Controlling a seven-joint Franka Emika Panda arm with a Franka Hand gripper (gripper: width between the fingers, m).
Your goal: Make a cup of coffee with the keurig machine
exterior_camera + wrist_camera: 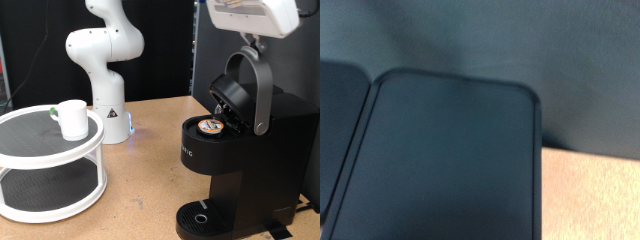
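Note:
The keurig machine [240, 165] stands at the exterior view's right with its silver-rimmed lid [258, 92] raised open. A small pod [211, 126] with a tan top sits in the open chamber. The round drip base [203, 217] is bare. The cup [72, 118], white with a greenish handle, stands on the top tier of a round white stand [30, 150] at the left, far from the machine. My gripper [254, 40] hangs at the top right, just above the raised lid's handle. The wrist view shows no fingers, but dark rounded black panels close up.
The white robot arm base [105, 85] stands at the back between the stand and the machine. A dark wall panel is behind the machine. Tan table surface [140, 190] lies between the stand and the machine, and also shows in the wrist view [590, 195].

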